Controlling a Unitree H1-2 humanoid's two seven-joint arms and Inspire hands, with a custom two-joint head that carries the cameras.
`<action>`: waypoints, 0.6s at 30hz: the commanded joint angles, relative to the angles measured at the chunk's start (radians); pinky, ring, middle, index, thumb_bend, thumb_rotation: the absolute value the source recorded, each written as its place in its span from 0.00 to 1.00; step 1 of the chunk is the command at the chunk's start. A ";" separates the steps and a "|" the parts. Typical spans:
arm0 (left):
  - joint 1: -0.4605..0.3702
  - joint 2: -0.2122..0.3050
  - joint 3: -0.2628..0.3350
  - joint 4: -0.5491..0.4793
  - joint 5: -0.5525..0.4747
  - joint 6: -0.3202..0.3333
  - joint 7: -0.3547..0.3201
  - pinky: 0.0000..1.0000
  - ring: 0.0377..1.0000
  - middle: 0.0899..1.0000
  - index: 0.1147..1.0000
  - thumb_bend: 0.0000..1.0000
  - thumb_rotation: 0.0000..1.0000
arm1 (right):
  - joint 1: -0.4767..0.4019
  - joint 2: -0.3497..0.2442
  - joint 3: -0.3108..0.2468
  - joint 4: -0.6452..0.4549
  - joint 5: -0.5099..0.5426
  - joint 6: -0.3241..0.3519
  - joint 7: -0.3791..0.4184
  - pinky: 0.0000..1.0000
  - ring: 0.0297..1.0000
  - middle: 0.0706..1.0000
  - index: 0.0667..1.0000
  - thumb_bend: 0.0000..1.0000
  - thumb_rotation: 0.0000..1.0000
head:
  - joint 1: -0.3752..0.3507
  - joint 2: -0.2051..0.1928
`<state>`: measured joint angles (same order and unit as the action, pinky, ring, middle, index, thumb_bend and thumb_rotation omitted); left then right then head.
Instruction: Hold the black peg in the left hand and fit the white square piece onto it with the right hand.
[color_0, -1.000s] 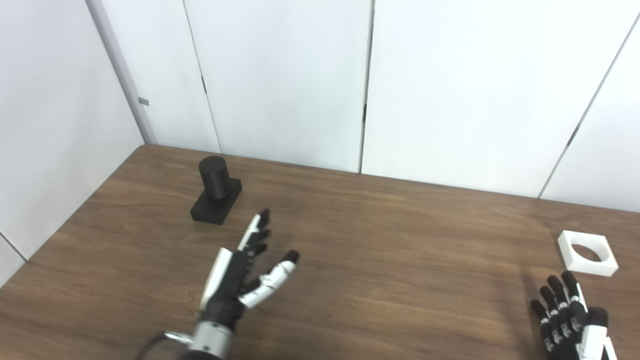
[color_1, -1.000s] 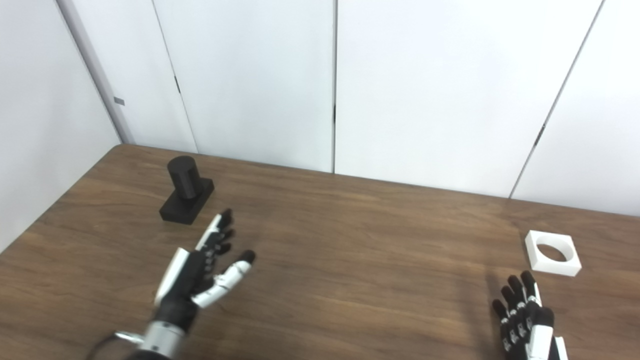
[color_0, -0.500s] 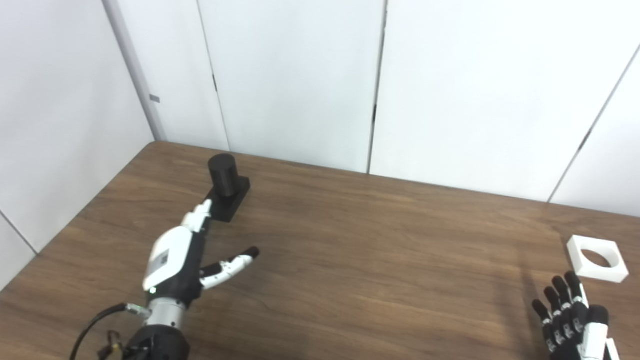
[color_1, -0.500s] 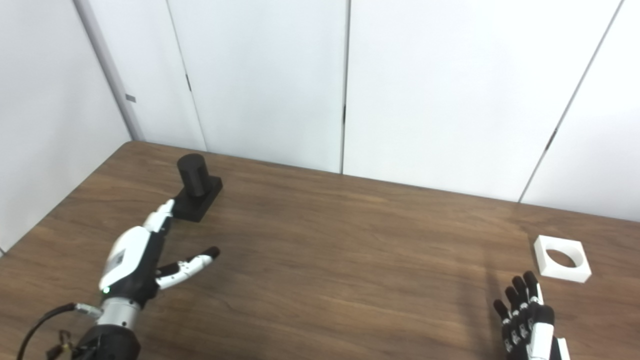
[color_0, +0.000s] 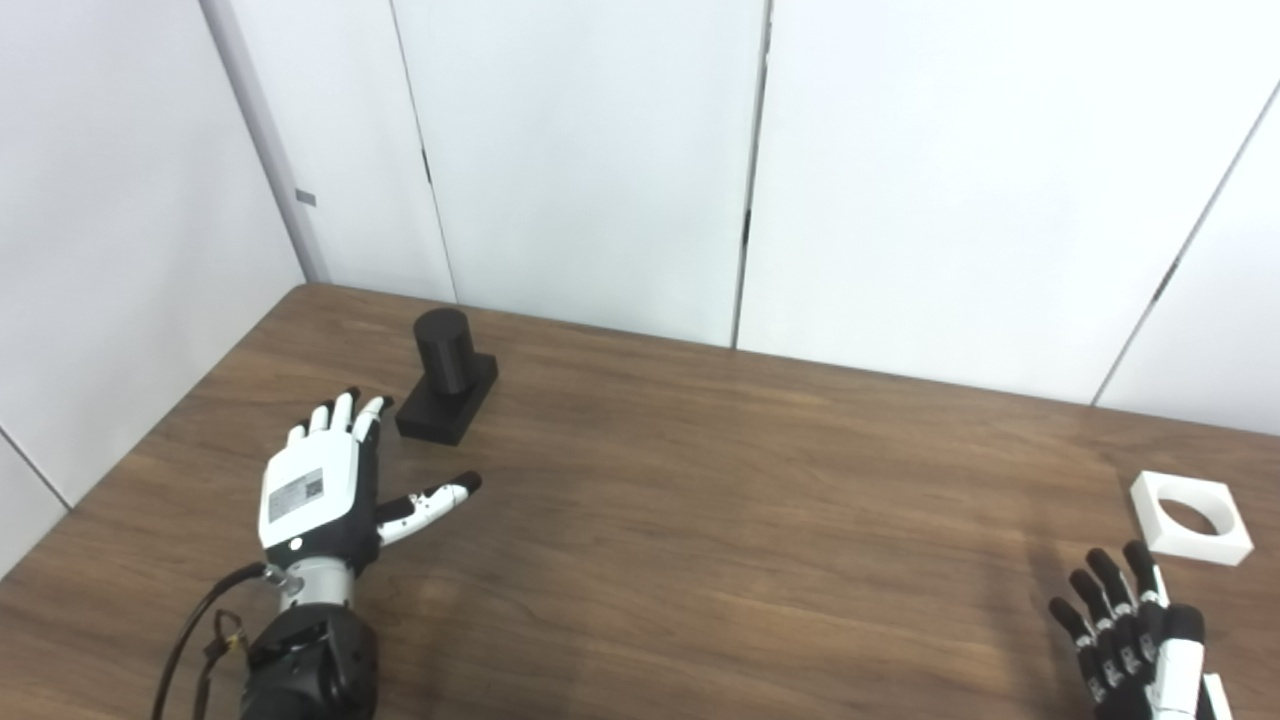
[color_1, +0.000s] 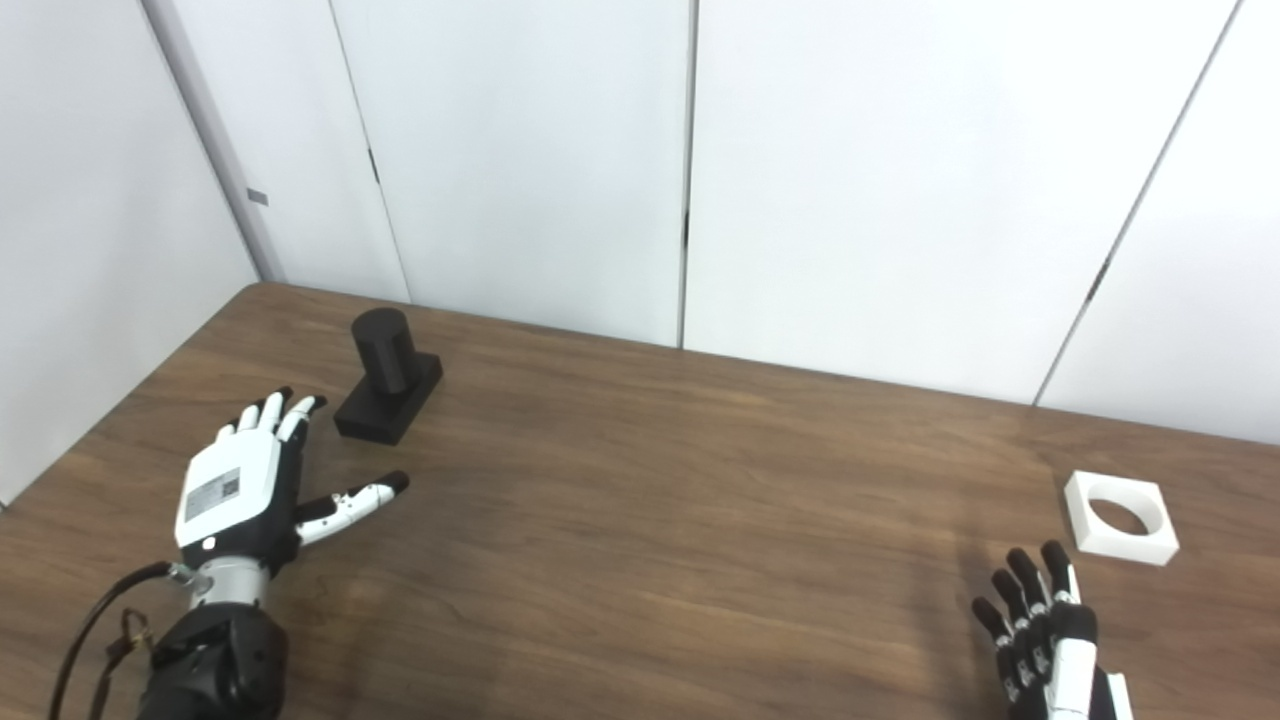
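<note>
From my station I take the black peg (color_0: 446, 375) as my landmark: it stands upright on its black base, on the wooden table (color_0: 700, 500) toward the far left corner, close to the white wall panels (color_0: 600, 150).

My left hand (color_0: 320, 490) hovers just short of the peg, on the near-left side of it. Its back faces the cameras, the fingers (color_0: 340, 412) are spread and stretched toward the peg, and the thumb (color_0: 432, 497) sticks out to the right. The fingertips are near the base but apart from it, and the hand grips nothing. A cable (color_0: 195, 640) loops from the wrist, nearer to me than the peg.

The white square piece (color_0: 1190, 516) lies flat on the table, far across from the peg on the right side, its round hole facing up. My right hand (color_0: 1130, 640) sits just on the near side of that piece, apart from it, at the bottom edge. Its fingers point upward and are splayed, holding nothing.
</note>
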<state>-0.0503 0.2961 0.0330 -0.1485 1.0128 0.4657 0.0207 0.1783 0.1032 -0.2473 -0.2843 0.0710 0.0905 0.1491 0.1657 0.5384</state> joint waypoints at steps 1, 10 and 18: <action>-0.064 0.019 0.026 0.021 0.039 0.004 0.013 1.00 1.00 1.00 0.89 0.89 0.75 | 0.123 -0.051 0.001 -0.037 0.015 -0.008 0.001 0.90 0.95 0.95 0.99 0.66 1.00 | 0.000 0.001; -0.188 0.029 0.034 0.213 0.053 0.004 0.032 1.00 1.00 1.00 0.87 0.87 0.72 | 0.122 -0.059 0.000 -0.027 0.025 -0.016 0.005 0.93 0.97 0.97 1.00 0.63 1.00 | 0.003 0.000; -0.281 0.046 0.027 0.361 0.083 0.004 0.060 1.00 1.00 1.00 0.87 0.89 0.74 | 0.123 -0.067 0.000 -0.024 0.037 -0.028 0.013 0.99 1.00 0.98 1.00 0.62 1.00 | 0.007 0.002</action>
<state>-0.2784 0.3085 0.0578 0.2228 1.0716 0.4672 0.0366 0.1795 0.1026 -0.2468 -0.2841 0.0974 0.0920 0.1507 0.1718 0.5400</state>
